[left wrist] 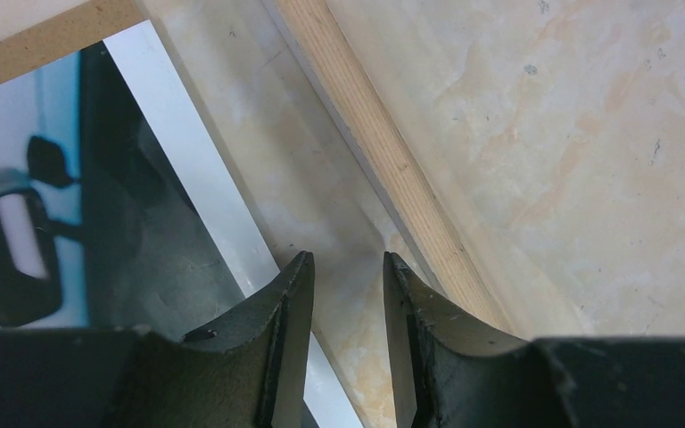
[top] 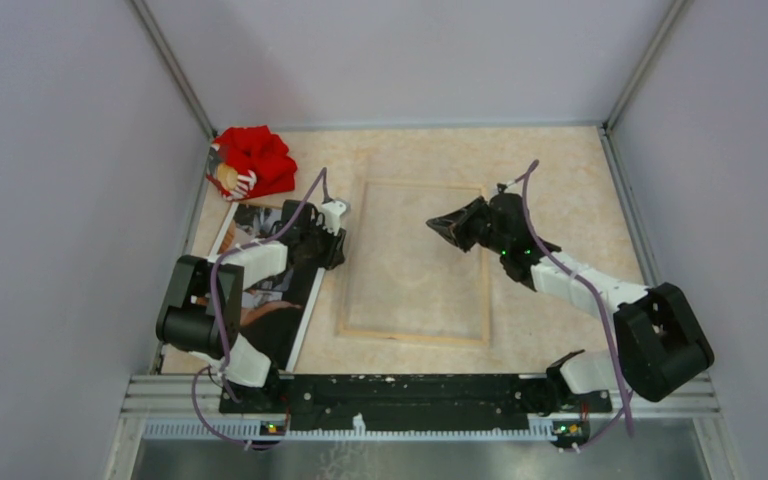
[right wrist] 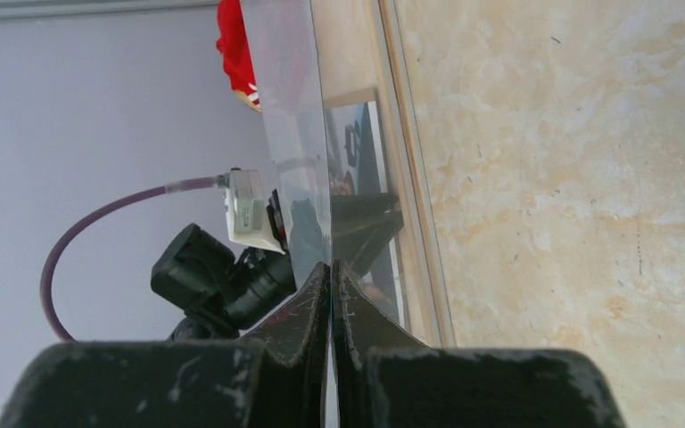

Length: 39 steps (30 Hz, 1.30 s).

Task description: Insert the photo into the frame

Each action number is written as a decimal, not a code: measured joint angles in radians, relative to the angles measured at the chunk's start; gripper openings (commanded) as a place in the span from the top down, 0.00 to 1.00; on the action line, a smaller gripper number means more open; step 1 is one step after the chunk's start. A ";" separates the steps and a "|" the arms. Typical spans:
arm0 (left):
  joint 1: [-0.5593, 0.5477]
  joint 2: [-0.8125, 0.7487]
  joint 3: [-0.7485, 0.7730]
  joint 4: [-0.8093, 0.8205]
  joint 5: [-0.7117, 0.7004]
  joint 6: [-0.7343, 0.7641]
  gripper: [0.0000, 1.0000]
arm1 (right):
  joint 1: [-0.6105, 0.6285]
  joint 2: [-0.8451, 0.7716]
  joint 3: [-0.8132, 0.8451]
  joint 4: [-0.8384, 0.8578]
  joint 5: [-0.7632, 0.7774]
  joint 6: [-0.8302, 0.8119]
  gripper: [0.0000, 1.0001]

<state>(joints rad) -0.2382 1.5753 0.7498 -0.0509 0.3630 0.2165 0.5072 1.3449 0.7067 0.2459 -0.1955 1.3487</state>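
Centrally on the table [left wrist: 544, 134], the frame [left wrist: 383, 152] is laid with its wood back upward. The photo [left wrist: 143, 241] is laid image-up just left of the frame, parted from it by a bare strip of table. The left gripper [left wrist: 348, 263] is held over that strip beside the frame's left rail, its fingers partly spread with nothing between them. The right gripper [right wrist: 331, 267] is pressed together on the edge of a clear sheet [right wrist: 290, 107] over the frame's right part. A red toy [top: 255, 158] is seen beyond the frame's far left corner.

The top camera looks steeply down on the whole table [top: 560, 180]. The left wrist camera sits low and close, the right one higher, both seemingly sharing the frame [left wrist: 383, 160]'s left rail.
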 measured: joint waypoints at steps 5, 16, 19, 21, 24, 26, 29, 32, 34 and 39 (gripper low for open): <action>0.000 0.000 0.000 -0.002 0.004 0.000 0.60 | -0.020 0.013 0.011 0.009 -0.013 0.037 1.00; 0.000 0.000 0.000 -0.002 0.006 0.000 0.61 | -0.091 0.033 0.062 0.034 -0.050 0.053 1.00; 0.000 0.000 0.000 -0.002 0.006 0.000 0.61 | -0.100 0.021 0.062 0.016 -0.049 0.039 1.00; 0.000 0.000 0.000 -0.003 0.006 0.000 0.61 | -0.105 0.009 0.061 0.007 -0.048 0.036 1.00; 0.000 0.000 0.000 -0.003 0.006 0.000 0.61 | -0.114 -0.017 0.054 0.000 -0.047 0.035 1.00; 0.000 0.000 0.000 -0.003 0.006 0.000 0.61 | -0.120 -0.034 0.049 -0.008 -0.043 0.035 1.00; 0.000 0.000 0.000 -0.003 0.006 0.000 0.61 | -0.134 -0.046 0.046 -0.019 -0.040 0.035 1.00; 0.000 0.000 0.000 -0.003 0.006 0.000 0.61 | -0.152 -0.047 0.046 -0.035 -0.042 0.028 1.00; 0.000 0.000 0.000 -0.003 0.006 0.000 0.61 | -0.157 -0.047 0.046 -0.050 -0.043 0.019 1.00; 0.000 0.000 0.000 -0.004 0.006 0.000 0.62 | -0.163 -0.047 0.033 -0.058 -0.052 0.022 1.00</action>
<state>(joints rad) -0.2382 1.5753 0.7498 -0.0547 0.3695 0.2161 0.3443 1.2976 0.7395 0.1879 -0.2474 1.3708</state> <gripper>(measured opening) 0.387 0.005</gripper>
